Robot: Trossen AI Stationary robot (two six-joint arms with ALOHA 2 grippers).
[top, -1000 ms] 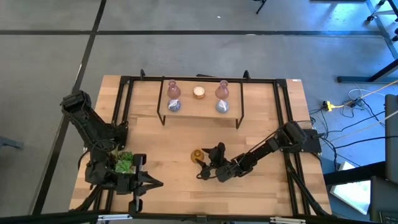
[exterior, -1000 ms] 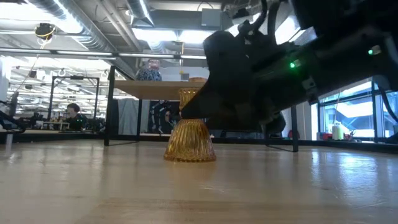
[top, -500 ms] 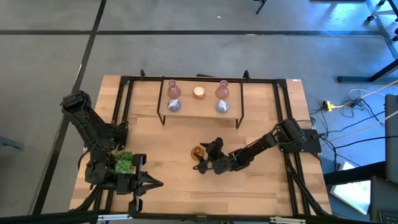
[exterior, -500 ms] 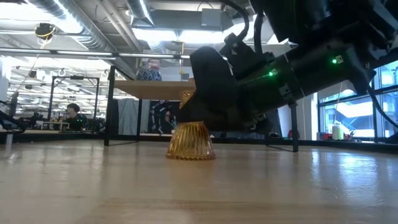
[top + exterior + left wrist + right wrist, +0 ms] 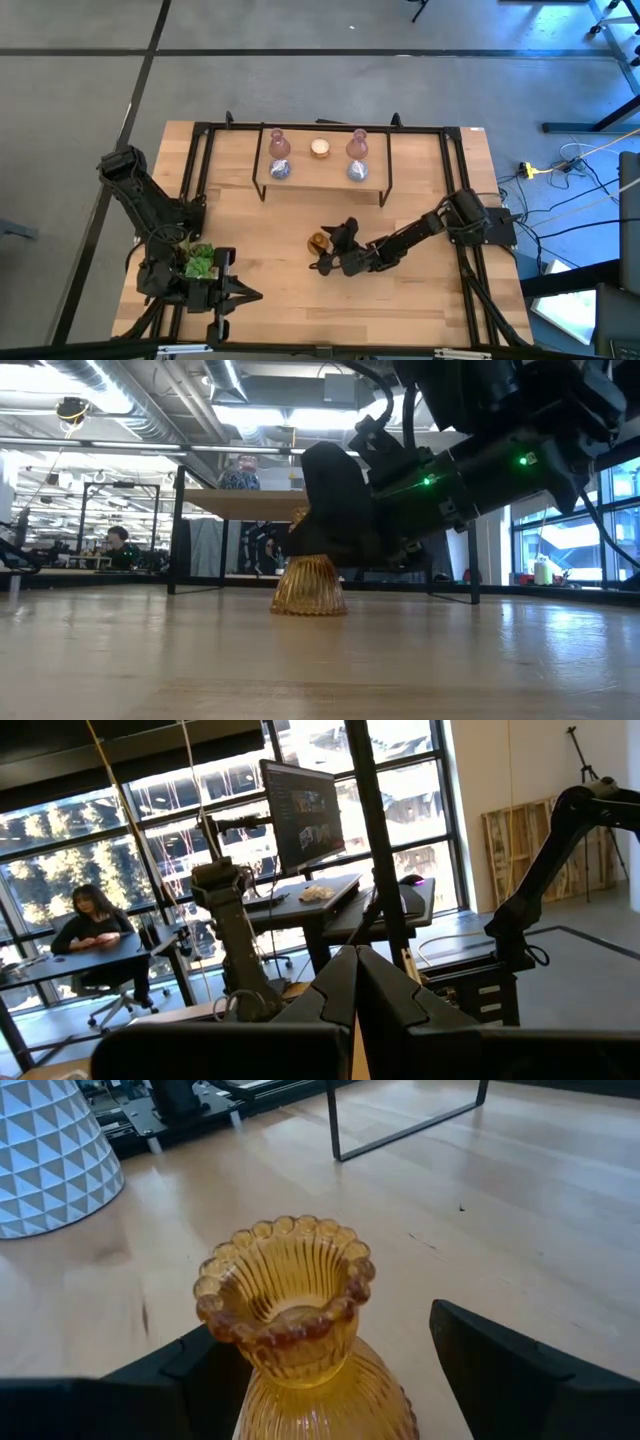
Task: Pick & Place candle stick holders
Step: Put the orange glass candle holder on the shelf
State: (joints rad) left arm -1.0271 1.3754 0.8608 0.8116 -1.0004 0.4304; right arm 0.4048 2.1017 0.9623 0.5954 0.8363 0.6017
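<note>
Right wrist view showed the right gripper (image 5: 330, 1380), jaws open, straddling the amber holder (image 5: 290, 1320) upright on the tabletop (image 5: 520, 1220). The left gripper (image 5: 225, 295), jaws closed, waited at seven o'clock.

amber holder (image 5: 318, 243) upright mid-table | 5 holders (image 5: 320, 149) upright on rack

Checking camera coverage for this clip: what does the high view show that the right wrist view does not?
High view only: five holders on the raised shelf, the succulent's leaves, and the parked left end effector, shut.

Right wrist only: the amber holder's beaded rim and the pot's faceted white wall.

Both: the amber holder upright on the table between the open right end effector's fingers.
</note>
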